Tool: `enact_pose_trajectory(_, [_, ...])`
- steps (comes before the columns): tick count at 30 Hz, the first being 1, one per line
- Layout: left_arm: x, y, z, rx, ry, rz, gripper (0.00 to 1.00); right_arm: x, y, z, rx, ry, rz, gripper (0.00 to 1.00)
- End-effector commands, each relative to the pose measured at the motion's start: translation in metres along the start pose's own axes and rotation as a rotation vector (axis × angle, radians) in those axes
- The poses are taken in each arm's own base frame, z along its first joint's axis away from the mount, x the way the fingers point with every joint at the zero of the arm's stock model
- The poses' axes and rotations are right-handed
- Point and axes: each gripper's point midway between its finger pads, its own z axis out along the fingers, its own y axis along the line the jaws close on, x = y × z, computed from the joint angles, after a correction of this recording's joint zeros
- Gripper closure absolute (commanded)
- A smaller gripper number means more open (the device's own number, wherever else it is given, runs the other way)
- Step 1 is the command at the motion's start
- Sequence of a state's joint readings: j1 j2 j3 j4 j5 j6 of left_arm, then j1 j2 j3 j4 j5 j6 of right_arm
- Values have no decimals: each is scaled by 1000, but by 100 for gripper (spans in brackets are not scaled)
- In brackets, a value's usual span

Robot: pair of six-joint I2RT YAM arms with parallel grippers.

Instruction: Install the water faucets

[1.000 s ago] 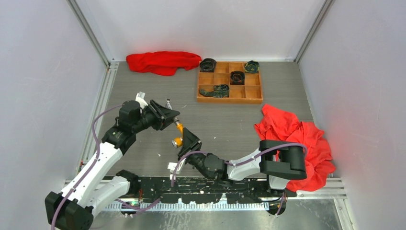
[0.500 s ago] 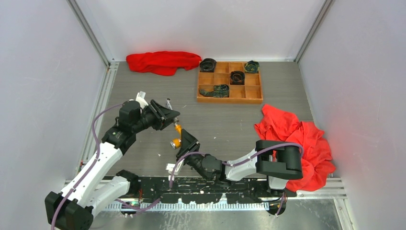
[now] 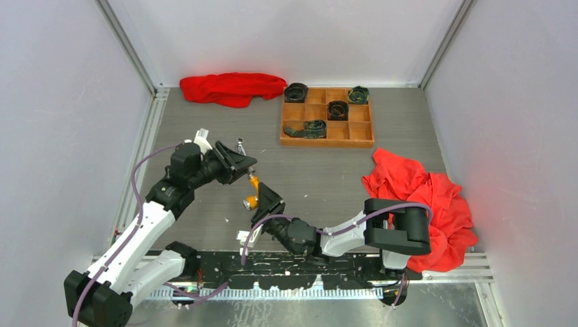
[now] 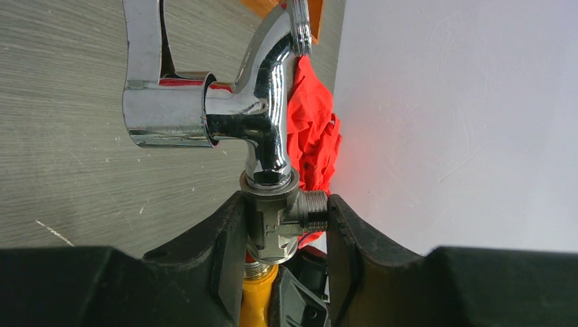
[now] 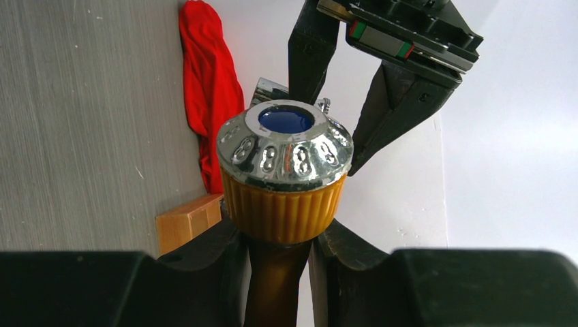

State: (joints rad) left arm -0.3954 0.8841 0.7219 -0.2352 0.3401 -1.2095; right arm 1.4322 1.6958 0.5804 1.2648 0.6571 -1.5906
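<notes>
The shiny silver water faucet [image 4: 262, 112] stands on a grey threaded tee fitting [image 4: 278, 221], and my left gripper [image 4: 283, 235] is shut on that fitting. Just below it the orange-yellow faucet [image 4: 255, 306] joins the fitting. In the right wrist view that orange faucet [image 5: 283, 180] shows a ribbed cap and a silver knurled head with a blue centre, and my right gripper [image 5: 276, 262] is shut on its stem. From above, both grippers meet over the table's left middle: left gripper [image 3: 244, 168], silver faucet, orange faucet [image 3: 252, 193], right gripper [image 3: 263, 199].
A wooden compartment tray [image 3: 327, 142] with dark round rolled items [image 3: 337, 109] sits at the back. One red cloth [image 3: 232, 88] lies at the back left. Another red cloth [image 3: 426, 194] is heaped at the right, by the right arm's base.
The right arm has shifted slightly left with the orange faucet. The left arm and the silver faucet have stayed still.
</notes>
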Motion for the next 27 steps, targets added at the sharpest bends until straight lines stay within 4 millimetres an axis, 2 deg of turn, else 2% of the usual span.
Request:
enact_pose_trajectory(1, [4, -37, -11, 123, 21, 77, 100, 8, -44, 5, 139, 34, 119, 99])
enact_pose_trajectory(27, [11, -41, -6, 136, 45, 113, 100, 28, -55, -1, 160, 85, 124, 99])
